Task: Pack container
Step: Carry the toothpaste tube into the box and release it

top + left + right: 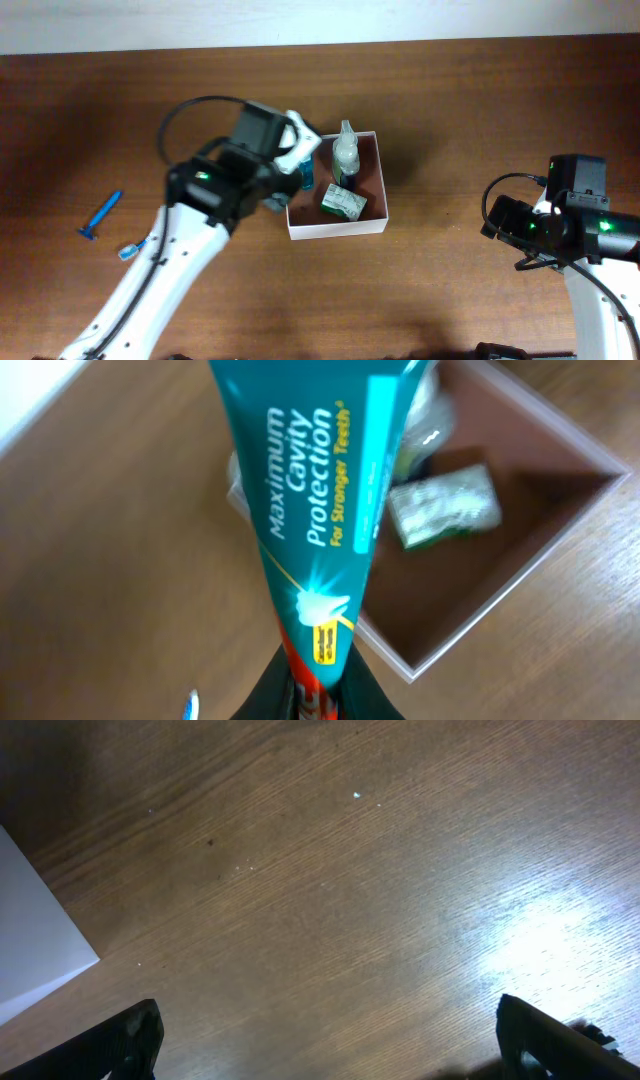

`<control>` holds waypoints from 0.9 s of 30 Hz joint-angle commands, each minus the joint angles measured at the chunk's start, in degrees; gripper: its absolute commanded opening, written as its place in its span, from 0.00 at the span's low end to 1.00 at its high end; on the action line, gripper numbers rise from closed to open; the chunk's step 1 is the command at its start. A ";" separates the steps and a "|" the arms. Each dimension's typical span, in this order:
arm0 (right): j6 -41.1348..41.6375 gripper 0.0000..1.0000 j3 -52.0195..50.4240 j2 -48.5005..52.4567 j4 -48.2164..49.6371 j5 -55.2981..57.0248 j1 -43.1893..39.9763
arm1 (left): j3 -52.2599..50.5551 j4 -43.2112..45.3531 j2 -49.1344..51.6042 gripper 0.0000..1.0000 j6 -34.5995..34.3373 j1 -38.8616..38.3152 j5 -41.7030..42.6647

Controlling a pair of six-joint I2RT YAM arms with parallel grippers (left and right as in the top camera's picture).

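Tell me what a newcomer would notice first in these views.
The teal toothpaste tube fills the left wrist view, pinched in the left gripper at the left edge of the container. Inside sit a clear bottle and a green carton. A blue razor lies on the table, far left.

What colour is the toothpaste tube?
The toothpaste tube is teal with white and yellow lettering; clearest in the left wrist view.

- Your right gripper (335,1045) hangs over the wooden table (330,870), its fingers spread wide apart.
- A white corner (35,945) shows at the left edge, unidentifiable.
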 commanded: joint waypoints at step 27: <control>0.48 0.98 -0.26 0.13 0.17 -0.09 -0.50 | 5.27 -0.50 11.56 0.59 2.10 -9.84 -9.11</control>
